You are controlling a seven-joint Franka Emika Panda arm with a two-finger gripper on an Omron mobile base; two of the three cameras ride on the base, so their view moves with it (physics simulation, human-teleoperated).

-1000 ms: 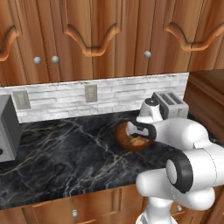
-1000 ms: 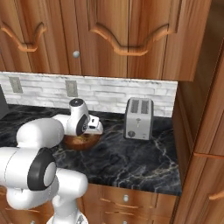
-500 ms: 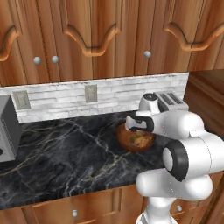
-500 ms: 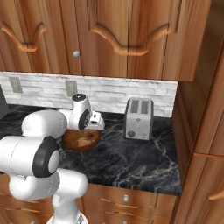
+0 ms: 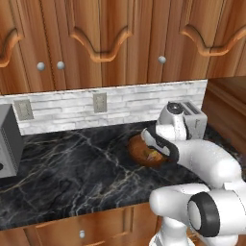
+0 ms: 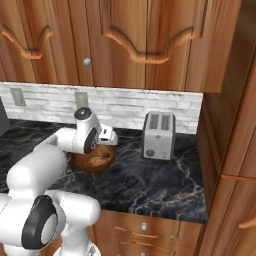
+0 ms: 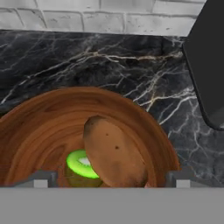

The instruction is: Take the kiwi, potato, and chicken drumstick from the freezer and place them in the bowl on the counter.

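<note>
A potato (image 7: 114, 154) and a halved kiwi (image 7: 82, 164) lie together in the wooden bowl (image 7: 39, 118) on the black marble counter (image 7: 109, 61), the potato propped partly over the kiwi's green cut face and leaning up the bowl's inner wall. The Franka arm's gripper (image 7: 109, 178) hangs directly above them, seen in the hand view with its two dark finger tips (image 7: 41, 178) standing wide apart at either side of the potato; they clasp nothing, and no contact with potato, kiwi or bowl can be made out. From the left base view the hand (image 5: 161, 139) sits over the bowl (image 5: 139, 150) beside the toaster (image 5: 194, 117); the right base view shows the same, the bowl (image 6: 92, 161) half hidden behind the wrist (image 6: 87, 132).

The risk now lies in the withdrawal. The fingers flank the potato closely, and a sideways or tilted lift could nudge it, roll it off the kiwi or tip the shallow bowl, which rests loose on glossy stone. A swing toward the toaster, just beside the hand, could also clip it. The chicken drumstick appears to be in the bowl too, so no return trip to the freezer appears to remain, and a hurried departure would be the likeliest cause of any spill.
</note>
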